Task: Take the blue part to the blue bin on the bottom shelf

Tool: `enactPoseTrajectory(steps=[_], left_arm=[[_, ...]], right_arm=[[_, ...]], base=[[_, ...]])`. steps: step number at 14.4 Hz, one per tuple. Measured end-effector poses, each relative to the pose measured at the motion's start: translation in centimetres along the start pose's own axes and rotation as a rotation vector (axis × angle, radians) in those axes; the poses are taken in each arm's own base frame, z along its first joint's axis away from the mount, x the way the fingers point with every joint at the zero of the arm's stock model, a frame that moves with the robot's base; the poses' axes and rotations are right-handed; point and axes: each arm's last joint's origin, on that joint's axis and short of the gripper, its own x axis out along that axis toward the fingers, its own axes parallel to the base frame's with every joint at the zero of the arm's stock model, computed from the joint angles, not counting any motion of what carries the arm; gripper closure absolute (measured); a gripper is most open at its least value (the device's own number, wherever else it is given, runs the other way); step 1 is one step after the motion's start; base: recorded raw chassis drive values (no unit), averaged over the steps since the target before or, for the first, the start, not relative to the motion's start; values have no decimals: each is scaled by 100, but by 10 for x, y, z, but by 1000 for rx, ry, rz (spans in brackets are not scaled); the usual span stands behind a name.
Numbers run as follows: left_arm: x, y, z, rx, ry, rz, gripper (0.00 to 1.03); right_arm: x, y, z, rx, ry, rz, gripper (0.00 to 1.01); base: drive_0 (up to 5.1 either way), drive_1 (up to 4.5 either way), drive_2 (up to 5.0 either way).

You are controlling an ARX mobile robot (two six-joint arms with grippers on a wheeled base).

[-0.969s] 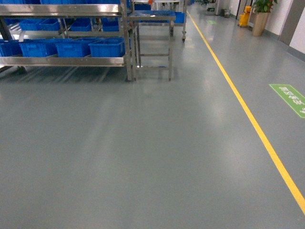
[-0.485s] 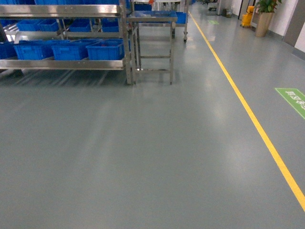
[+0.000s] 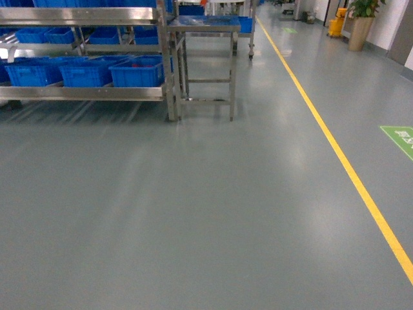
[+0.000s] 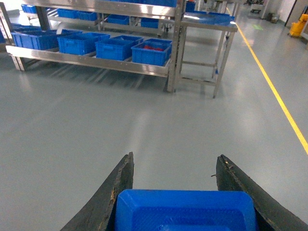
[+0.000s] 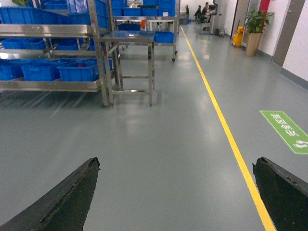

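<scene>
The blue part (image 4: 185, 211) sits between the two dark fingers of my left hand (image 4: 175, 192), at the bottom edge of the left wrist view, its sides against the inner faces of both fingers, so that hand is clamped on it. Ahead, across a wide stretch of grey floor (image 3: 193, 206), stands the steel rack, and on its bottom shelf (image 3: 84, 92) a row of blue bins (image 3: 137, 72) sits side by side. Just right of the rack stands a small steel bench (image 3: 203, 27). A yellow line (image 3: 335, 148) runs along the floor on the right, with a green floor sign (image 3: 400, 139) beyond it. Nothing stands on the floor between me and the rack. My right hand (image 5: 178, 192) is spread wide, fingers at the two lower corners of its view, grasping nothing. The head view shows neither hand nor the part; all three views show red contents in the rightmost bin (image 4: 152, 52); the right wrist view and the head view show a potted plant (image 5: 253, 30) down the aisle.
</scene>
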Motion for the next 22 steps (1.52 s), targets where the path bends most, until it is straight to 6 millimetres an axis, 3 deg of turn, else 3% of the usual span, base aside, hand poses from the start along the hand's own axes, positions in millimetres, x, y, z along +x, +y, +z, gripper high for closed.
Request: enactPoseTrajectory(steps=[22], left_arm=[[0,0,-1,2,5,2,60]], right_arm=[[0,0,0,0,4,0,3]], base=[[11,438,-416]])
